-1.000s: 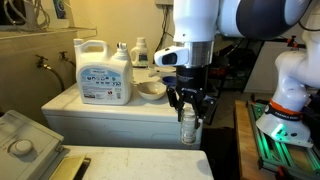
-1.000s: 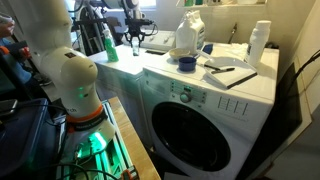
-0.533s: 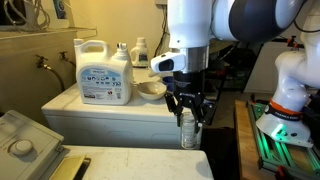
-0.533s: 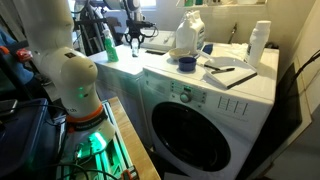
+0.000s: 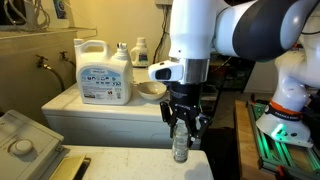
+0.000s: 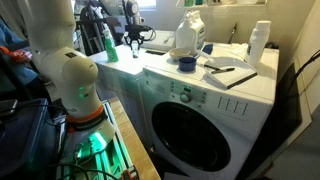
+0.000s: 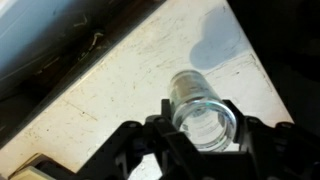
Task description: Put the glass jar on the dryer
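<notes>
1. Change noted: over the last second the gripper (image 5: 183, 134) came down and drew a little toward the camera in an exterior view, carrying the jar (image 5: 181, 150) with it. A second ago the jar hung level with the front edge of the washer (image 5: 110, 112). It now sat lower, against the cream top of the dryer (image 5: 120, 166).
2. Tool state: in the wrist view the fingers (image 7: 134, 140) were clenched on the jar (image 7: 203, 112) from both sides, just below its rim. The jar stood upright with its open mouth facing that camera.
3. Jar position: it was over the dryer's flat top, toward the edge nearest the washer and well apart from the console (image 5: 18, 133) and its knob (image 5: 20, 147). I could not tell whether the base was touching the surface. The wrist view showed a shadow (image 7: 215, 45) on the top, lying apart from the jar, but no contact line.
4. Unchanged: the jug (image 5: 103, 72) and bowl (image 5: 150, 92) stood on the washer as before.
5. Limitation: in the far exterior view the tool was too small for me to confirm any of this.
6. Finding: I judged the carry across as good as done and the set-down as the step in hand. What remained was to seat the base, open the fingers and lift clear.
7. Risk: if I let go before the base was seated, the jar could tip, and it was close to the dryer's edge.
</notes>
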`<action>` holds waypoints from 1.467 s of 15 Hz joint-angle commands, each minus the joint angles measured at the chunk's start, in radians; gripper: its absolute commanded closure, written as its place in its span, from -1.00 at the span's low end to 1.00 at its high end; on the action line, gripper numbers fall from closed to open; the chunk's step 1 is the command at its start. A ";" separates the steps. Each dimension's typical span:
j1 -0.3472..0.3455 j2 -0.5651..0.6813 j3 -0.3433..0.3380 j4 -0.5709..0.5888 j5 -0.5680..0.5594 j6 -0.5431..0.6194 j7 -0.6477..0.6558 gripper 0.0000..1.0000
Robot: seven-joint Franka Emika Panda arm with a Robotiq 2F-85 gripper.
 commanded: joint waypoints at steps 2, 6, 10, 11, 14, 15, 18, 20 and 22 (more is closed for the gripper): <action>0.018 0.034 -0.003 -0.034 -0.099 -0.012 0.137 0.45; 0.024 0.076 0.004 -0.044 -0.120 0.037 0.175 0.45; 0.029 0.113 0.012 -0.029 -0.112 0.021 0.169 -0.27; 0.031 0.121 0.012 -0.026 -0.111 0.013 0.169 -0.57; 0.025 0.106 0.027 -0.032 -0.090 0.018 0.145 -0.98; 0.023 0.097 0.031 -0.036 -0.087 0.023 0.142 -1.00; 0.017 0.014 0.049 -0.068 -0.081 0.060 0.119 -1.00; 0.014 -0.047 0.057 -0.089 -0.079 0.104 0.100 -0.99; 0.020 -0.108 0.053 -0.110 -0.102 0.167 0.106 -0.98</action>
